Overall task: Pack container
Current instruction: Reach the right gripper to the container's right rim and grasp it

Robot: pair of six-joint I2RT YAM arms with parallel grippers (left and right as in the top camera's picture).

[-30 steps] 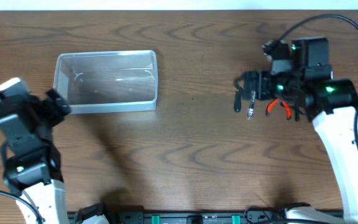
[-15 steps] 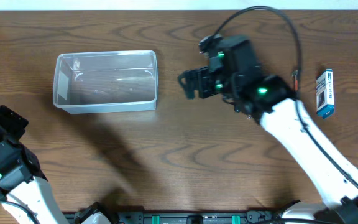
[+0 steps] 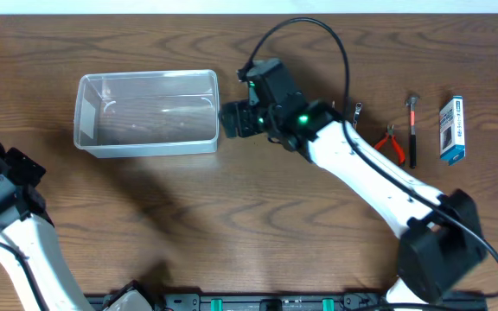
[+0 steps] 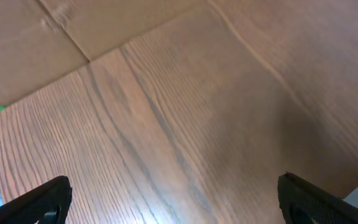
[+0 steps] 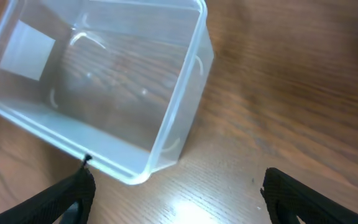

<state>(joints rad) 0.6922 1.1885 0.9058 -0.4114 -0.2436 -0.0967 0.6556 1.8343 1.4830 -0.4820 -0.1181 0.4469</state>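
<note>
The container (image 3: 145, 112) is a clear rectangular tub with nothing in it, lying at the table's back left. My right gripper (image 3: 232, 119) hovers just off its right end, open and empty. In the right wrist view the container (image 5: 98, 81) fills the upper left, its near corner between my spread fingertips (image 5: 73, 196), with bare wood under the right gripper (image 5: 179, 199). My left gripper (image 4: 176, 205) is open over bare table, and its arm (image 3: 3, 186) stands at the far left edge.
At the back right lie red-handled pliers (image 3: 392, 142), a slim dark-handled tool (image 3: 411, 130), a small metal piece (image 3: 357, 111) and a blue-and-white box (image 3: 452, 130). The right arm (image 3: 370, 181) stretches diagonally across the table's middle.
My right arm has swept left from over the tools to the container's right end, empty. The tools now lie uncovered at the right. My left arm has drawn back to the left edge.
</note>
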